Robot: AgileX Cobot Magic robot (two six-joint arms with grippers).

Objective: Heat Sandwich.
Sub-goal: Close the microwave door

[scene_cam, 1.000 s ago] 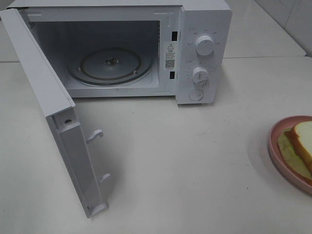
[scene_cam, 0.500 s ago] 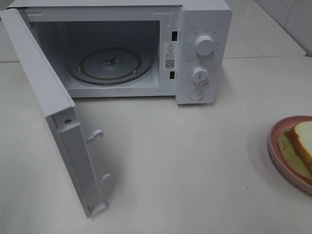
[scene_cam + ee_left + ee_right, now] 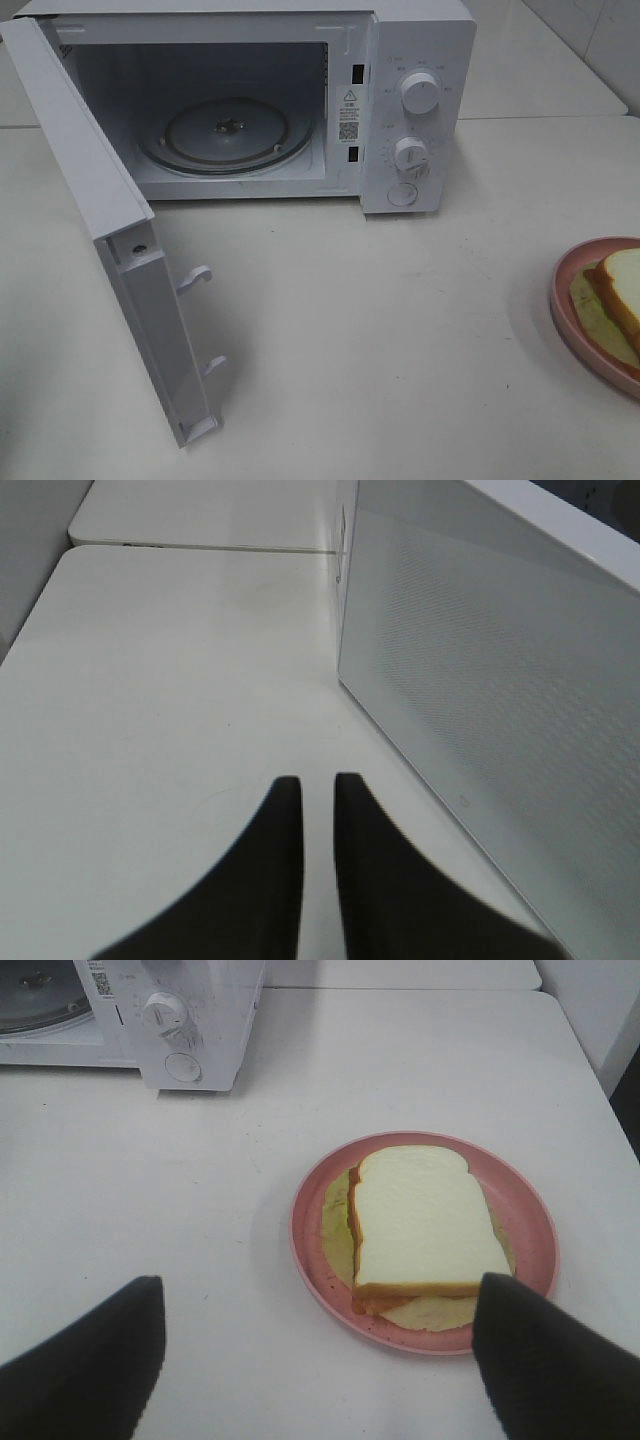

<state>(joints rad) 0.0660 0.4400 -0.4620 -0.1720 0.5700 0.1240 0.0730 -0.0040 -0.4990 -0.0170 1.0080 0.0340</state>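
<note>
One white-bread sandwich (image 3: 425, 1225) lies whole on one round pink plate (image 3: 315, 1235) in the right wrist view; overhead crops it at right edge. Right end effector (image 3: 320, 1360) apart; left end effector (image 3: 318, 825) nearly together, empty, beside one white microwave door (image 3: 500, 680).

One white microwave oven (image 3: 300, 90), its one door (image 3: 110, 230) swung open. One glass turntable (image 3: 225, 133) inside. Two control knobs (image 3: 419, 92) and one round button (image 3: 402, 195) on its panel. Two latch hooks (image 3: 195, 277) on the door edge. One pink plate (image 3: 320, 1250). One sandwich (image 3: 420, 1225). One white table (image 3: 400, 350).
</note>
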